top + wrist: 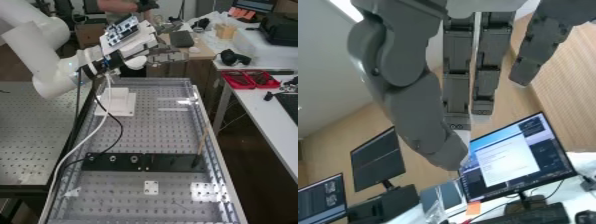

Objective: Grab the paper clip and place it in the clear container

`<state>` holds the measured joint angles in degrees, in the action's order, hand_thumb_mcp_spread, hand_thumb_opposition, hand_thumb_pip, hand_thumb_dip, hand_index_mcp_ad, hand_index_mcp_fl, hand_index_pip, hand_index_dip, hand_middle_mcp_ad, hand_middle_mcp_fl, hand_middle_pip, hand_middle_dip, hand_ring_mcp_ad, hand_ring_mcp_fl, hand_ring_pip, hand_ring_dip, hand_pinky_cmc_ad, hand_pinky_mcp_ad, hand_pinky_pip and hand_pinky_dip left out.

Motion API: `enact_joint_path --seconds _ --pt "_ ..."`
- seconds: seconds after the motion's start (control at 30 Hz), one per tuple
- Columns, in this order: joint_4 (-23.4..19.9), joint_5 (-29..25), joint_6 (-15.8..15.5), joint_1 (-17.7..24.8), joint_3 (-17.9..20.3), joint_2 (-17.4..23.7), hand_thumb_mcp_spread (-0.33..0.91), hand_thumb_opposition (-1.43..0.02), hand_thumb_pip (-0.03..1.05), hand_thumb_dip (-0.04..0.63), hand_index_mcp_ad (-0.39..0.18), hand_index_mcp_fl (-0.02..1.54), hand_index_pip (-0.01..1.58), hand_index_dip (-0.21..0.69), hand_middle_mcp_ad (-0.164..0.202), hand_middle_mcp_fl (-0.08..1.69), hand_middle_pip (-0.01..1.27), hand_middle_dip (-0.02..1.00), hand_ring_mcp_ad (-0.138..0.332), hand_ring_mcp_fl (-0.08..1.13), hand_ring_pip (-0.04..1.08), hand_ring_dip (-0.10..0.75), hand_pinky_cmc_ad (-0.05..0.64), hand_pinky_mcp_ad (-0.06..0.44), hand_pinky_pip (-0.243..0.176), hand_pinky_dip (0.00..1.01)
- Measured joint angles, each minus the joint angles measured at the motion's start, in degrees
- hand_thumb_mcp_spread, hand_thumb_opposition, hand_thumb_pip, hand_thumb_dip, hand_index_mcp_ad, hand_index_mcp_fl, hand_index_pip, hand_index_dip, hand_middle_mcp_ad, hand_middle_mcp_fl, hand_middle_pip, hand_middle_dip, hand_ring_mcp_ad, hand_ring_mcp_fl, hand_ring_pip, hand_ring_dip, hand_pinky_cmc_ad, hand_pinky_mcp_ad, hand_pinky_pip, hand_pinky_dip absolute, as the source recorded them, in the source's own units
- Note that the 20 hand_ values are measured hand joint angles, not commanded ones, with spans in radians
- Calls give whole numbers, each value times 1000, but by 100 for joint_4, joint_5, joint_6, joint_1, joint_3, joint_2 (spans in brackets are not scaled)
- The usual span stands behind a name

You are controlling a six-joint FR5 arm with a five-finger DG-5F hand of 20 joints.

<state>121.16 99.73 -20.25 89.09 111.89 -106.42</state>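
Observation:
The dark grey hand [166, 56] is held high over the far end of the perforated bench, its fingers stretched out toward the right of the high view. In the wrist view the hand [456, 75] has straight fingers, with the thick thumb beside them and nothing held between. The hand is open and well above the bench surface.
A white block on a base [118, 104] stands at the bench's far left. A black strip fixture [143, 162] crosses the bench, with a thin wooden stick [203, 141] rising at its right end. Red trays [241, 80] lie on the side table; monitors [514, 159] stand beyond.

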Motion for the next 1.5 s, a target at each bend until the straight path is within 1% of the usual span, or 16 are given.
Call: enact_joint_path --seconds 0.1,0.2,0.27,0.4,0.7,0.8,0.9,1.07,1.3,1.43,1.5 --pt "125 -271 -67 322 -106 -108 723 -1129 644 309 -225 387 126 -183 7 997 696 714 17 663 99 487 456 265 80 195" --pt "199 -497 -96 547 -200 -239 721 -1129 644 309 -227 384 113 -183 7 997 693 717 17 663 101 487 456 271 80 195" --pt "252 -736 -110 753 -299 -398 721 -1129 644 309 -227 384 117 -183 7 997 693 717 17 660 101 487 457 276 80 195" --pt "307 -1082 -86 996 -444 -663 721 -1126 646 309 -227 384 113 -183 7 997 693 717 17 663 101 487 457 276 80 195" --pt "517 -1799 5 1354 -709 -1189 721 -1126 646 309 -225 384 113 -183 7 997 693 717 17 663 101 487 457 276 80 195" --pt "591 -1966 -16 1435 -784 -1322 721 -1126 646 309 -225 384 113 -183 7 997 693 717 17 660 101 487 457 276 80 195" --pt "687 -2096 -50 1486 -862 -1444 721 -1126 646 309 -225 384 113 -183 7 997 693 717 17 660 99 487 457 276 80 195" --pt "861 -2168 -131 1525 -985 -1594 721 -1126 646 309 -225 384 113 -183 7 997 693 717 17 663 101 487 457 276 80 195" --pt "1195 -2108 -217 1561 -1199 -1792 724 -1133 646 309 -225 384 117 -183 7 997 693 717 17 660 99 487 457 276 80 195" --pt "1316 -2057 -227 1568 -1275 -1839 726 -1134 646 309 -225 384 131 -183 7 998 696 717 17 663 101 487 457 276 80 195" --pt "1486 -2003 -214 1566 -1349 -1864 723 -1140 646 309 -227 354 131 -183 7 984 682 717 21 649 98 487 457 276 80 195"
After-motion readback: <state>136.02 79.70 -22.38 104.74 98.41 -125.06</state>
